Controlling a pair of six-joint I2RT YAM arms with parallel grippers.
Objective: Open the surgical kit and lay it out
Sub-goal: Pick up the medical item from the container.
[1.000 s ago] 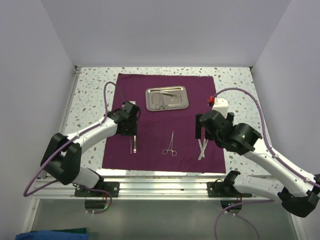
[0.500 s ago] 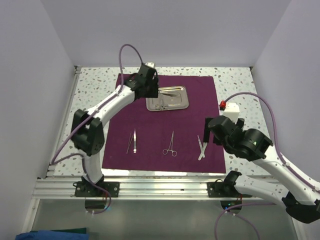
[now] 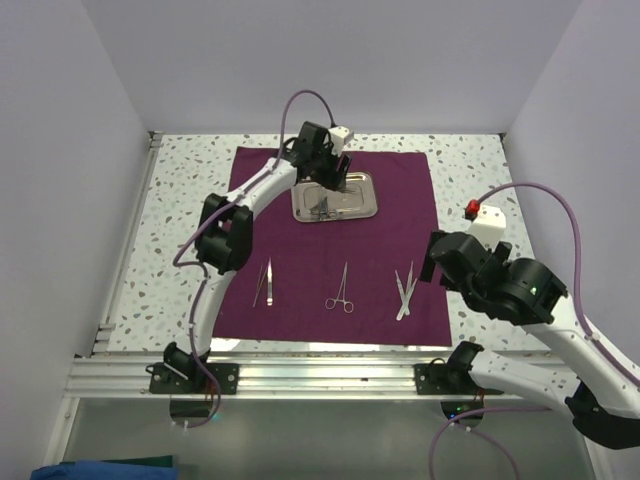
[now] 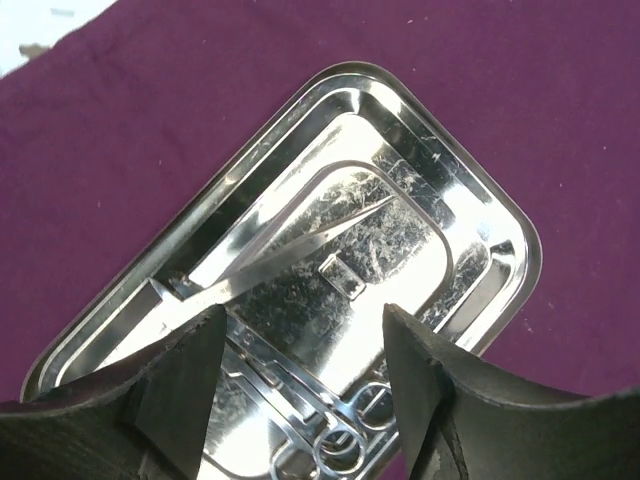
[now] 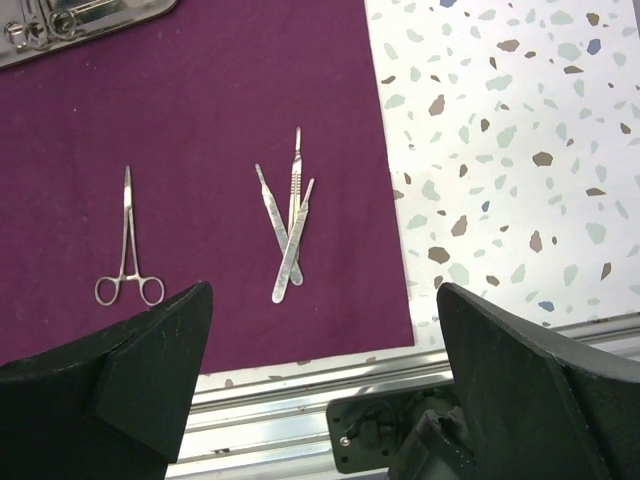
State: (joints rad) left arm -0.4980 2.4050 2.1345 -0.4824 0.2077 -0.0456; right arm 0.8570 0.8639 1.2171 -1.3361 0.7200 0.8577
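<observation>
the cloth (image 3: 390,190) lies flat on the counter (image 3: 180,200), so we judge the kit open and the layout partway done. tweezers (image 3: 266,284), forceps (image 3: 340,290) and scalpels (image 3: 404,292) sit in a row along its near edge, spaced so each group can be reached. our left claw (image 4: 300,330) hangs spread over the tray (image 4: 470,190), likely to pinch one of the pieces (image 4: 290,255) left inside. our right claw (image 5: 325,300) is spread and empty above the scalpels.

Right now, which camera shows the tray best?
The left wrist view: the tray fills it, with the instruments inside clear. From above the tray is small and partly covered; the right wrist view catches only its corner.
</observation>
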